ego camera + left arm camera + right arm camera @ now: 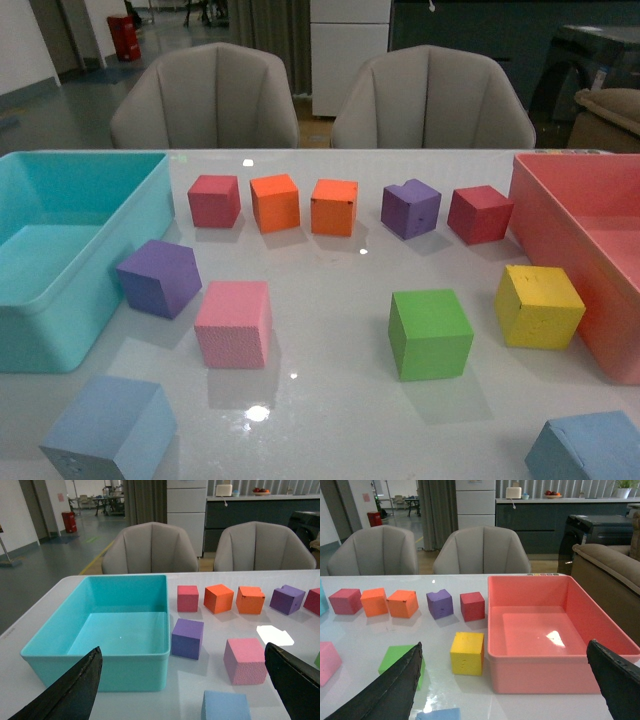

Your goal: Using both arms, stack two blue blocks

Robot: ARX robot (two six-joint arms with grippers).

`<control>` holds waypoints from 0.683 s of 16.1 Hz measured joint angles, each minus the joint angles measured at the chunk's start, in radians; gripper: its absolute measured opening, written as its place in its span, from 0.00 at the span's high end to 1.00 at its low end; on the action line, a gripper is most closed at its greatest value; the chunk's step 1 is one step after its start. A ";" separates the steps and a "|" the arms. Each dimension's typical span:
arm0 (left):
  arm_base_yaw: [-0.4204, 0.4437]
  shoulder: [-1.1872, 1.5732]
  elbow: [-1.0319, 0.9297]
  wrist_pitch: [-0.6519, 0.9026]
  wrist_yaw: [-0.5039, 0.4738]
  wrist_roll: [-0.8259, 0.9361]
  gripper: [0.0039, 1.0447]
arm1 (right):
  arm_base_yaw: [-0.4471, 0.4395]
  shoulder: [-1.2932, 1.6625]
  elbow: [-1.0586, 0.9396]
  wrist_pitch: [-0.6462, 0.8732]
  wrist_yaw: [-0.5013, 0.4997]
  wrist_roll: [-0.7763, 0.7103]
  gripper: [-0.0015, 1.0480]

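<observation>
One pale blue block (108, 428) sits at the table's near left corner; it also shows in the left wrist view (225, 705), low between the jaws. The other blue block (587, 447) sits at the near right corner; a sliver of it shows in the right wrist view (438, 714). My left gripper (185, 690) is open and empty above the table, its black fingers (75, 690) wide apart. My right gripper (507, 690) is open and empty, with wide-spread fingers (395, 687). Neither arm shows in the front view.
A teal bin (60, 250) stands at the left and a pink bin (590, 250) at the right. Between them lie red (214, 200), two orange, purple (410, 208), dark red, purple (160, 277), pink (233, 323), green (430, 333) and yellow (538, 306) cubes. Two chairs stand behind.
</observation>
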 joint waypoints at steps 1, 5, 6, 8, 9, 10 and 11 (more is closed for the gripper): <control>0.000 0.000 0.000 0.000 0.000 0.000 0.06 | 0.000 0.000 0.000 0.000 0.000 0.000 0.06; 0.000 0.000 0.000 0.000 0.000 0.000 0.06 | 0.000 0.000 0.000 0.000 0.000 0.000 0.06; 0.000 0.000 0.000 0.000 0.000 0.000 0.06 | 0.000 0.000 0.000 0.000 0.000 0.000 0.06; 0.000 0.000 0.000 0.000 0.000 0.000 0.06 | 0.000 0.000 0.000 0.000 0.000 0.000 0.06; 0.000 0.000 0.000 0.000 0.000 0.000 0.06 | 0.000 0.000 0.000 0.000 0.000 0.000 0.06; 0.000 0.000 0.000 0.000 0.000 0.000 0.06 | 0.000 0.000 0.000 0.000 0.000 0.000 0.06; 0.000 0.000 0.000 0.000 0.000 0.000 0.06 | 0.000 0.000 0.000 0.000 0.000 0.000 0.06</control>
